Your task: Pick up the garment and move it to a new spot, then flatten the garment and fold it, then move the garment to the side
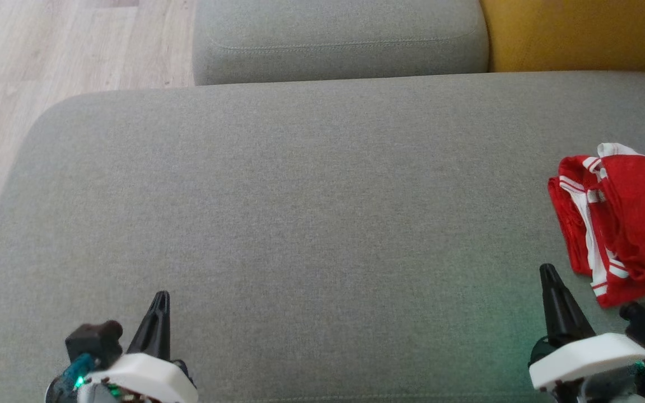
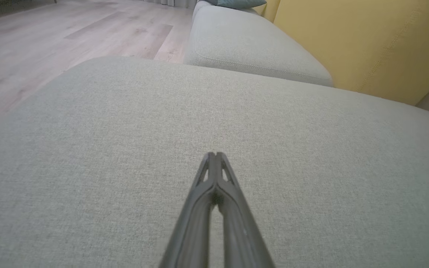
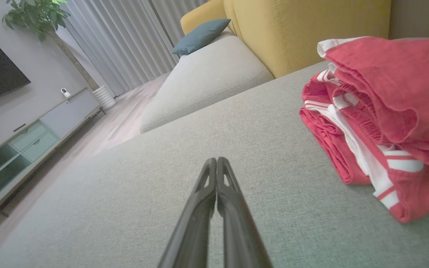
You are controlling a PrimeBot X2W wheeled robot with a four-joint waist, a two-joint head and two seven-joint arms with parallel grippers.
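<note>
Garment (image 1: 625, 224): red with white stripes, folded in layered stack at right edge of grey cushion (image 1: 300, 212), cut off by head view's border. Left gripper (image 1: 162, 295): pressed together, near cushion's front left. Right gripper (image 1: 546, 270): pressed together, just beside garment's near corner, apart from it. Wide bare fabric between grippers and up to far edge. Past rounded left corner, wooden floor (image 1: 48, 50); past far edge, second cushion (image 1: 339, 39), yellow backrest (image 1: 580, 33).
</note>
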